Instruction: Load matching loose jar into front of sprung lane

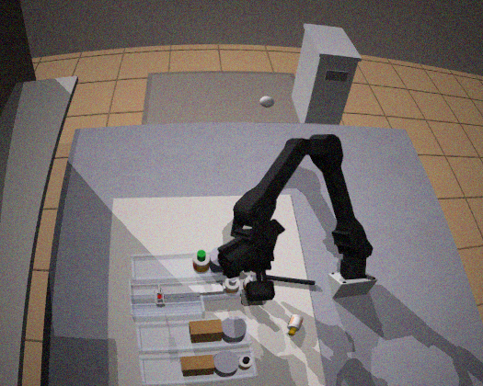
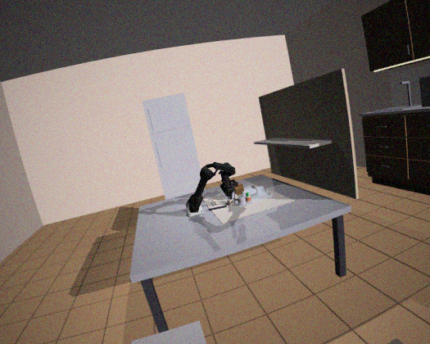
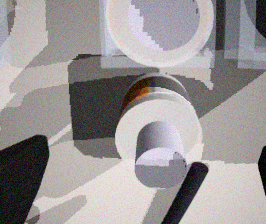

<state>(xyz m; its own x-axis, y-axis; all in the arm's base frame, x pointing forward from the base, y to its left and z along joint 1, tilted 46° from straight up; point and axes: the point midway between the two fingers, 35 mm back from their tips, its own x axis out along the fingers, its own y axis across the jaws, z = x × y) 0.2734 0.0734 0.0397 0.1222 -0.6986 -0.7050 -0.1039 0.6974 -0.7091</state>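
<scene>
The old jar [image 1: 232,285] [image 3: 160,35] stands at the front end of the sprung lane [image 1: 144,294], its pale top seen from above at the wrist view's upper edge. The loose jar [image 1: 247,281] [image 3: 159,117], with a white shoulder, pale cap and an orange-brown patch, stands upright just in front of the lane; in the top view the arm hides part of it. My gripper [image 1: 256,281] [image 2: 231,200] [image 3: 157,152] is open, pointing down over the loose jar, with a finger on either side and wide gaps. Nothing is held. The pusher plate is not clearly visible.
A dark rod [image 1: 291,279] [image 3: 186,192] lies in front of the loose jar. A white bottle with a yellow cap [image 1: 294,323] lies on its side. Neighbouring lanes hold a green-capped jar [image 1: 201,262], brown boxes [image 1: 206,331] [image 1: 198,365], grey cylinders [image 1: 234,329] [image 1: 225,363] and a dark-capped jar [image 1: 246,362].
</scene>
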